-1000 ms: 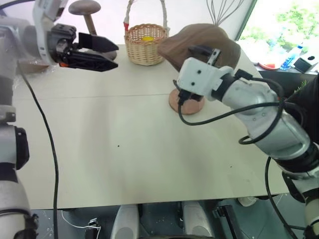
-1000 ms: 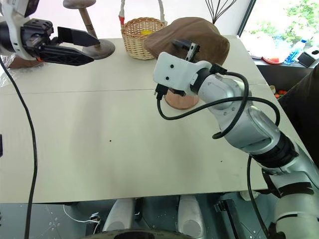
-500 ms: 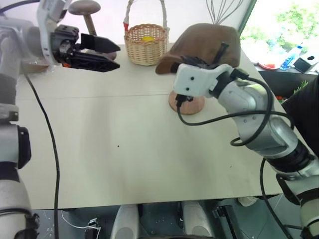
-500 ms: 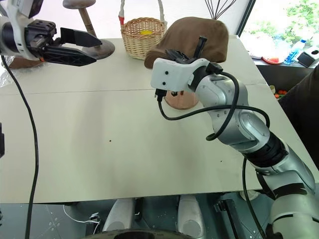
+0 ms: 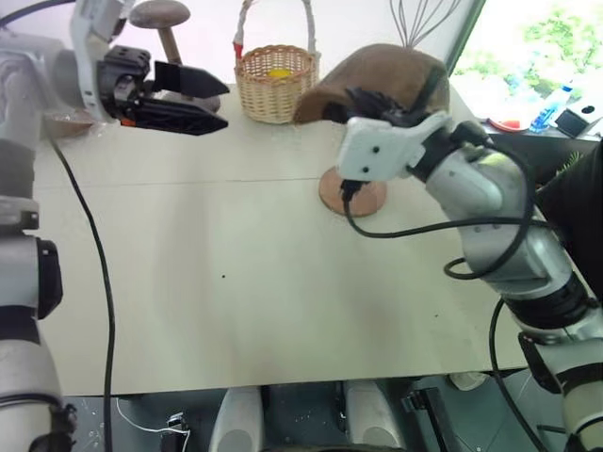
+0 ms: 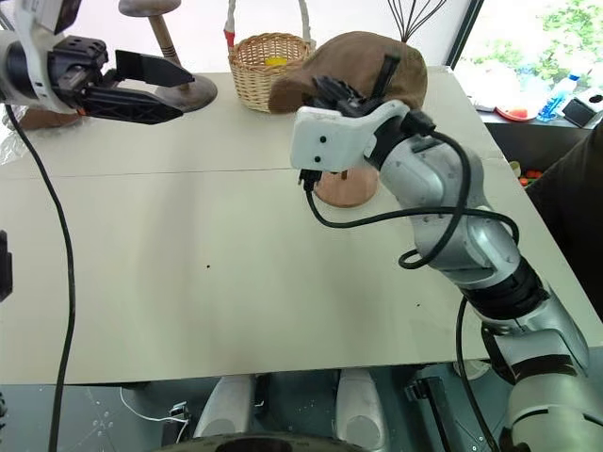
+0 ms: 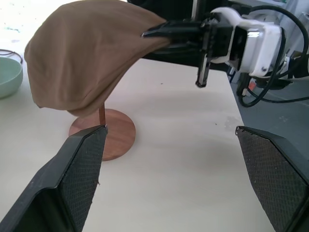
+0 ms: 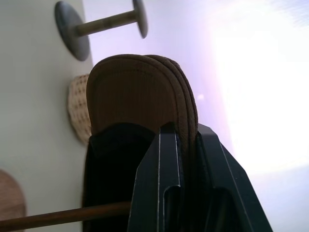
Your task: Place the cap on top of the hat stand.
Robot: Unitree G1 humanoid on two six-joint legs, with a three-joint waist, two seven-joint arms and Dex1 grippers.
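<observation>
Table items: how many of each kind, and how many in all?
Hat stands: 2 (reddish one, darker one)
Brown cap: 1
Wicker basket: 1
Total: 4

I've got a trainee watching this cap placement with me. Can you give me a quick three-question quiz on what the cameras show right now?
1. True or false: the right gripper is shut on the edge of the cap.
2. Which thing stands on the table between the darker stand and the cap? A) a wicker basket B) a metal kettle C) a stack of plates
3. In a few words: how do the left gripper's jaws stand, and is anything between them?

Key
1. True. Its fingers pinch the cap's edge, and the cap hangs over the hat stand.
2. A, the wicker basket.
3. Open, with nothing between them; it is held above the table, apart from the cap.
</observation>
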